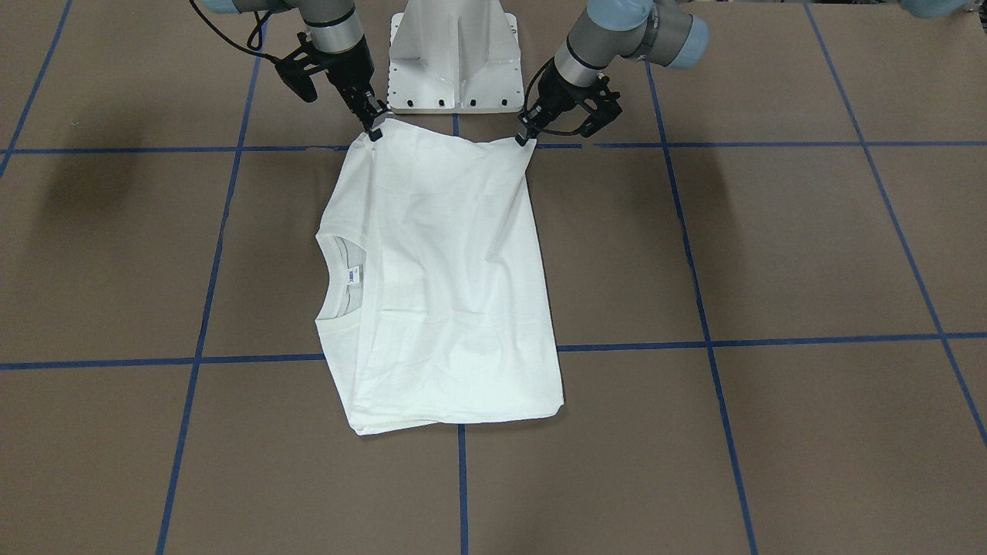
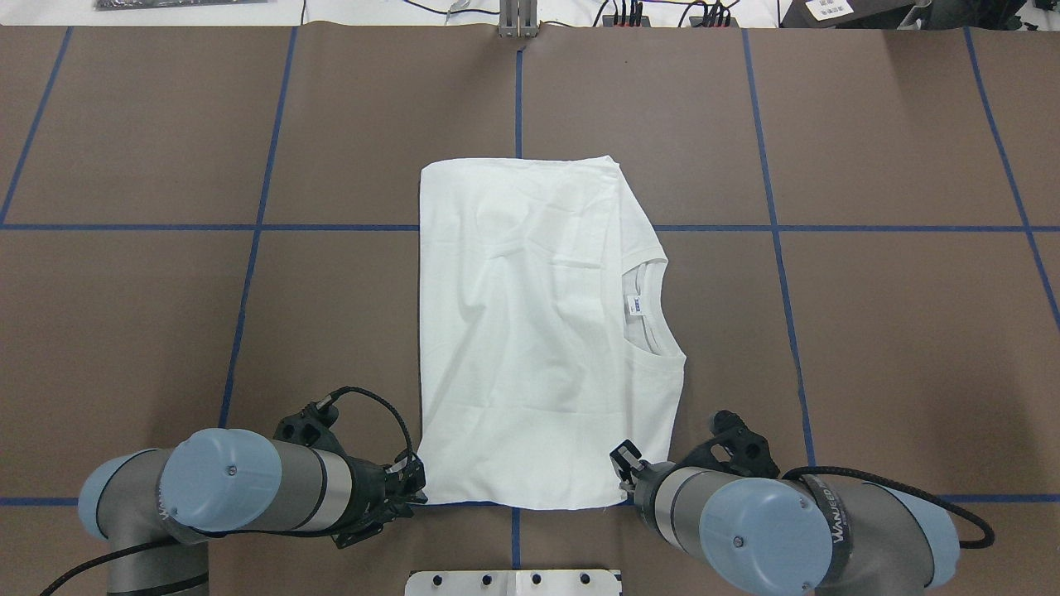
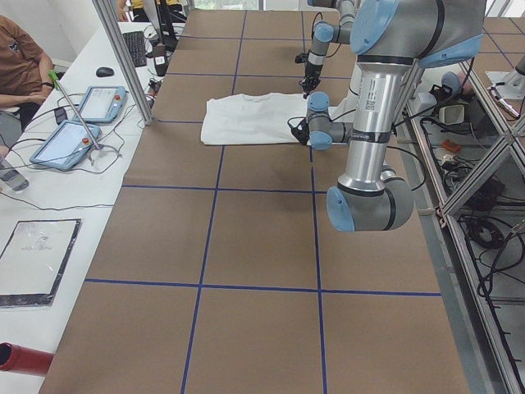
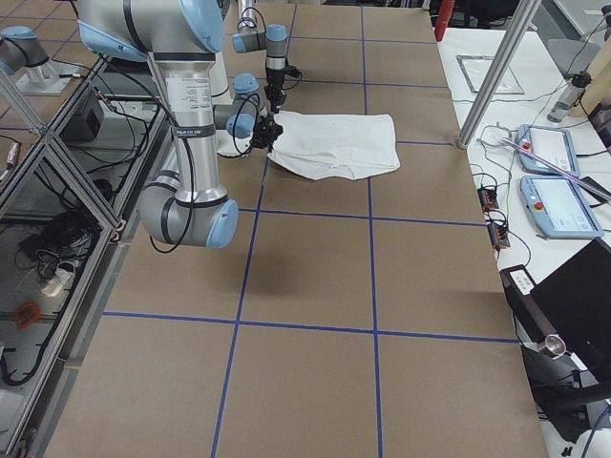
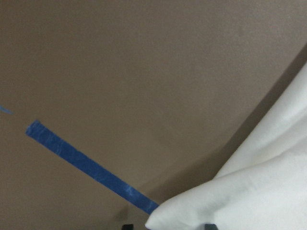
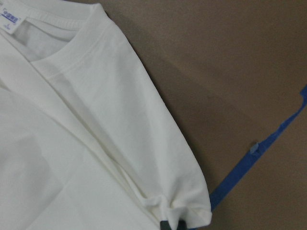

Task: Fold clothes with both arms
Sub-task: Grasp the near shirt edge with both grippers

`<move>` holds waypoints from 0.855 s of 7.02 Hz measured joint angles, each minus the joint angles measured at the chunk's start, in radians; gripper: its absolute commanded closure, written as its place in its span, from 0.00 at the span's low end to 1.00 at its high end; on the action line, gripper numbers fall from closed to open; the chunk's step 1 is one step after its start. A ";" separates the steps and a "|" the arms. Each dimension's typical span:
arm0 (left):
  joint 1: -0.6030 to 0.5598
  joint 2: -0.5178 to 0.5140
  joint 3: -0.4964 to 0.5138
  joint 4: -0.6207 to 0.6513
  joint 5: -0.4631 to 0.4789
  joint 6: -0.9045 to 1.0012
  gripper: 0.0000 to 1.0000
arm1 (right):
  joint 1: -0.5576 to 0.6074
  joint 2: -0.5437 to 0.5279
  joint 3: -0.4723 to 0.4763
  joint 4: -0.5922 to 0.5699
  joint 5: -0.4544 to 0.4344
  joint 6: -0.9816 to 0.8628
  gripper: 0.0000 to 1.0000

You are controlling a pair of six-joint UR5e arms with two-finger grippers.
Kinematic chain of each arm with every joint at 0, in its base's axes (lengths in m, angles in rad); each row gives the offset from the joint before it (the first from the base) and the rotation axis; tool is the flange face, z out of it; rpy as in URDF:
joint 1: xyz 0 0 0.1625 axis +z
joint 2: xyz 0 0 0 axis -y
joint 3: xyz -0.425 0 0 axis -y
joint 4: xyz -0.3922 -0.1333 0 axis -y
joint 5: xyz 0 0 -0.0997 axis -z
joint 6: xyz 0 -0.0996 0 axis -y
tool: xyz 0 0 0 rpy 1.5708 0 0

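Observation:
The white T-shirt (image 1: 447, 270) lies folded into a narrow rectangle on the brown table, its ribbed collar (image 2: 654, 310) and white-blue neck label (image 2: 636, 307) facing my right. No black text shows on the shirt. My left gripper (image 2: 418, 490) is closing on the shirt's near left corner, which also shows in the front view (image 1: 527, 136). My right gripper (image 2: 625, 476) is shut on the near right corner, seen in the front view (image 1: 375, 126). The left wrist view shows cloth between open fingers. The right wrist view shows the shoulder fold (image 6: 72, 143) and label (image 6: 10, 18).
The white pedestal (image 1: 455, 54) stands just behind the shirt's near edge, between both arms. Blue tape lines (image 2: 513, 99) grid the table. Operator tablets (image 3: 82, 123) and a seated person (image 3: 20, 57) are beyond the far edge.

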 measured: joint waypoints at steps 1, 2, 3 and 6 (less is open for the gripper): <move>0.000 0.000 -0.005 0.003 0.001 0.000 1.00 | 0.000 -0.001 0.000 0.000 0.000 0.000 1.00; 0.000 0.000 -0.010 0.009 0.001 0.001 1.00 | 0.000 -0.002 0.000 0.000 0.000 0.000 1.00; 0.000 0.003 -0.025 0.014 0.001 0.003 1.00 | 0.000 -0.002 0.000 0.000 0.000 0.000 1.00; 0.046 0.034 -0.205 0.120 0.000 -0.001 1.00 | -0.009 -0.003 0.036 -0.032 0.004 0.008 1.00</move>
